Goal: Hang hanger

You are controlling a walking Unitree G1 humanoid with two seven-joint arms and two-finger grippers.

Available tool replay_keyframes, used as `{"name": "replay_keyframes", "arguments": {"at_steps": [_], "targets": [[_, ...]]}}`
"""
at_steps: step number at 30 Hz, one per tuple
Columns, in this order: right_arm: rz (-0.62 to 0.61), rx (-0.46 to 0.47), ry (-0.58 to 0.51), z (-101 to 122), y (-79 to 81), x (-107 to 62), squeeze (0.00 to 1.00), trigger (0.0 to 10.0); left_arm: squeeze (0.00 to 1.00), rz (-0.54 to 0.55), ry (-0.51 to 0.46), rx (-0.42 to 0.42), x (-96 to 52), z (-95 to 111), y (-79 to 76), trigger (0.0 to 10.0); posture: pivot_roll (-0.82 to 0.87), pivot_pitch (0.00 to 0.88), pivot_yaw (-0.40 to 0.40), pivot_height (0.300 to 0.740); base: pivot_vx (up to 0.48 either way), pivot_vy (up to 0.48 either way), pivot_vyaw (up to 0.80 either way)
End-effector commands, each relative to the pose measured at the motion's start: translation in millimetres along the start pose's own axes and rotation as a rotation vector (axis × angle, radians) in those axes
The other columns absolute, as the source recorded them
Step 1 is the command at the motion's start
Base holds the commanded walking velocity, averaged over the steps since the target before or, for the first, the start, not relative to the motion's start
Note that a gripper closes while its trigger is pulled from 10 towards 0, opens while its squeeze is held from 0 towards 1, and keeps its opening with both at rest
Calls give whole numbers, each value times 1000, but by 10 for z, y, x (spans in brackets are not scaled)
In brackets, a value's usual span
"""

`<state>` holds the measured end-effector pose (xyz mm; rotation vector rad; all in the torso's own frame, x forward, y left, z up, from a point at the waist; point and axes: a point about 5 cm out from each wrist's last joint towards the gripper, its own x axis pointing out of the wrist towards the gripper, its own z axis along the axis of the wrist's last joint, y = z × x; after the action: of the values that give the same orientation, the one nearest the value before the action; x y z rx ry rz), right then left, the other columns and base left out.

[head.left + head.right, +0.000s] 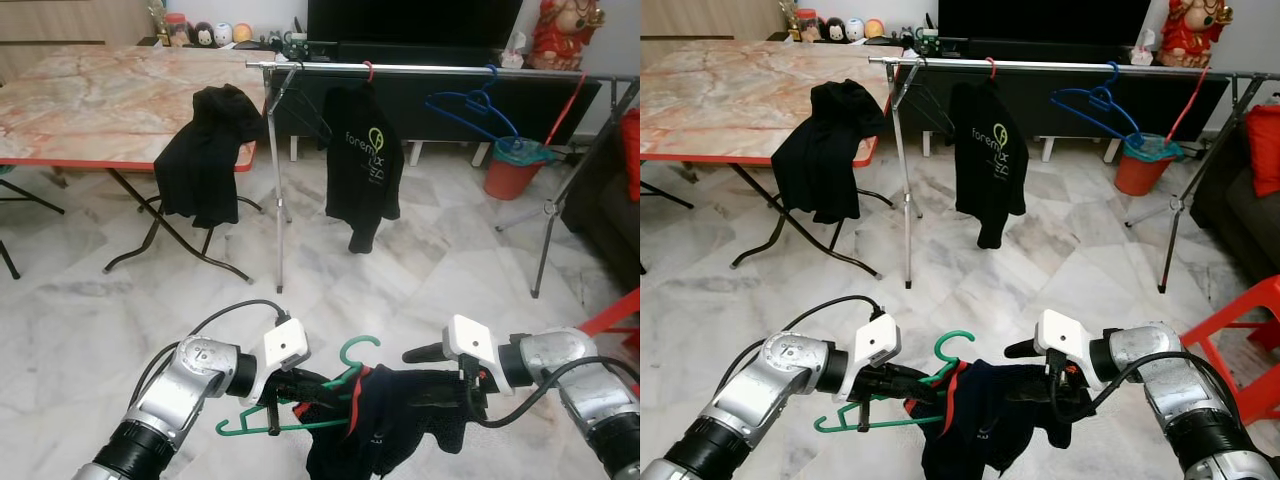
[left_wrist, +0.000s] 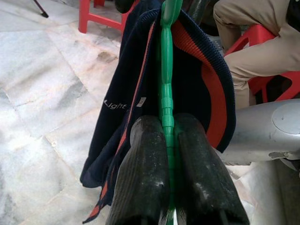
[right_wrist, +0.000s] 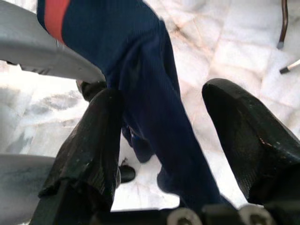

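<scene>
So the green plastic hanger (image 1: pixel 300 405) sits low in the center of the head view, tilted with its hook (image 1: pixel 360 349) curling up and its left end poking out bare toward the lower left. A dark navy shirt (image 1: pixel 385 425) with red-orange trim at the collar is draped over its right half, bunched up and hanging down off the bottom edge of the frame. The metal clothes rail (image 1: pixel 440 69) runs across the top of the frame.

White marble floor (image 1: pixel 430 270), marble-topped folding table (image 1: pixel 100 95), dark TV cabinet (image 1: pixel 440 100).
</scene>
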<state>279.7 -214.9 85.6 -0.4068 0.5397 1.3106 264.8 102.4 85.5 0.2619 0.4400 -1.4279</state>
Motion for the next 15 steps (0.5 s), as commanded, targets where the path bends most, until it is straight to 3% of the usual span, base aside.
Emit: {"name": "replay_keyframes", "arguments": {"at_steps": [1, 15], "targets": [[23, 0, -12, 22, -15, -10, 0, 10000, 0, -29, -25, 33, 12, 100, -17, 10000, -96, 0, -31, 740, 0, 0, 0], [100, 36, -16, -56, 68, 116, 0, 10000, 0, -40, -26, 34, 24, 128, -23, 10000, -93, 0, -27, 740, 0, 0, 0]]}}
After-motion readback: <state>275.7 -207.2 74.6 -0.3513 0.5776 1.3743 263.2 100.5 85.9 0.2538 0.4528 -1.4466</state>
